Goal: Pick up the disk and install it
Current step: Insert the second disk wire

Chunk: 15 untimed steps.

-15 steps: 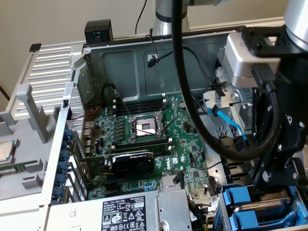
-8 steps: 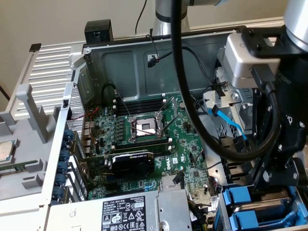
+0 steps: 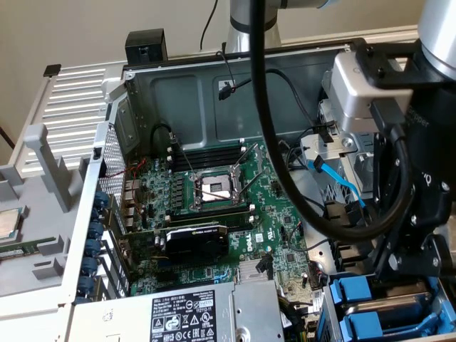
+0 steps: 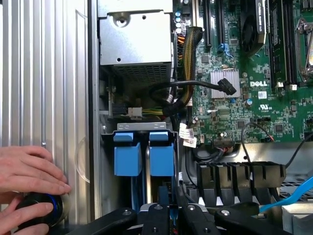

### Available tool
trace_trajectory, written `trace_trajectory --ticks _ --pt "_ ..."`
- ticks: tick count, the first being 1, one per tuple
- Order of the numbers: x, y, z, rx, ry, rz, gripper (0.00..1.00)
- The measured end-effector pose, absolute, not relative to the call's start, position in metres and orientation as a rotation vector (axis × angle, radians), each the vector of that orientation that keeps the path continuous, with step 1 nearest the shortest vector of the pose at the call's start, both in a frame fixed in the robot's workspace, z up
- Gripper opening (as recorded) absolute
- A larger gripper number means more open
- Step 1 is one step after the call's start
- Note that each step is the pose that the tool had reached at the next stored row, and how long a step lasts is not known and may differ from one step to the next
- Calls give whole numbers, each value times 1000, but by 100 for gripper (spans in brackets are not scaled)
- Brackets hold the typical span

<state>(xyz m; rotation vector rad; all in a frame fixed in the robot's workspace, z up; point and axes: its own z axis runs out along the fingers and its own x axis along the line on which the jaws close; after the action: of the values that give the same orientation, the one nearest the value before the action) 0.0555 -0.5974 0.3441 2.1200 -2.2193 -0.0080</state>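
Observation:
Two blue-fronted drive carriers stand side by side in the drive bay at the case's corner. The disk (image 4: 161, 154) is the one nearer the motherboard; in the exterior view the disk (image 3: 354, 294) is the upper of the two blue carriers. My gripper (image 4: 168, 215) hangs right over its rear end, black fingers (image 4: 155, 216) close together with a strip of blue between them, so it looks shut on the disk's edge. In the exterior view the gripper (image 3: 410, 288) sits low at the right, above the bay.
The other blue carrier (image 4: 127, 154) sits beside the disk. A person's hands (image 4: 29, 178) rest on a black knob (image 4: 41, 210) outside the case's silver side wall (image 4: 58, 73). Black cables (image 4: 181, 93), the power supply (image 4: 136, 39) and the green motherboard (image 3: 214, 192) crowd the bay.

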Motion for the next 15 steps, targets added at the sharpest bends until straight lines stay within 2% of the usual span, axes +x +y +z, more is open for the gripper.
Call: trace_trajectory --ticks 15 --pt "53 -597 343 2127 -2227 6 16"
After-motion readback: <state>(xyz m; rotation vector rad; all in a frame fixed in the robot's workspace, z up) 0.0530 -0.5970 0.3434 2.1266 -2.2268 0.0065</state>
